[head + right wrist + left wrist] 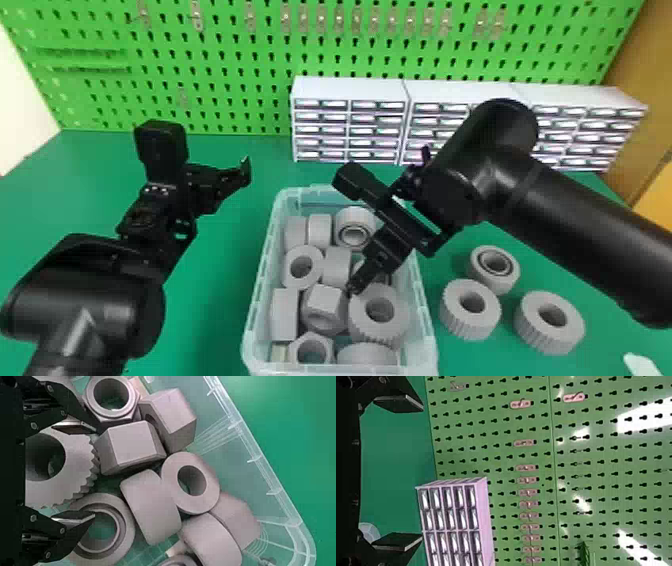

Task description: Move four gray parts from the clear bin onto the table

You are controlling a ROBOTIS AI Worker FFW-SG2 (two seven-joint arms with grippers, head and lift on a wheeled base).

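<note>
Holds right fingers [358, 283] wide apart, empty, in the clear bin [429, 350], left fingers [244, 173] likewise above the desk [215, 310]. Has 2 gray gears [467, 322] and 1 bearing [487, 283] beside the bin.

Workshop bench, green pegboard [240, 65], drawer cabinets [348, 120] behind.

The left arm [90, 295] is slanting up from the lower left, the left claw [212, 187] holding its fingers apart. The right arm [575, 240] is bending sharply, the right claw [354, 287] pointing downward, fingers spread.
</note>
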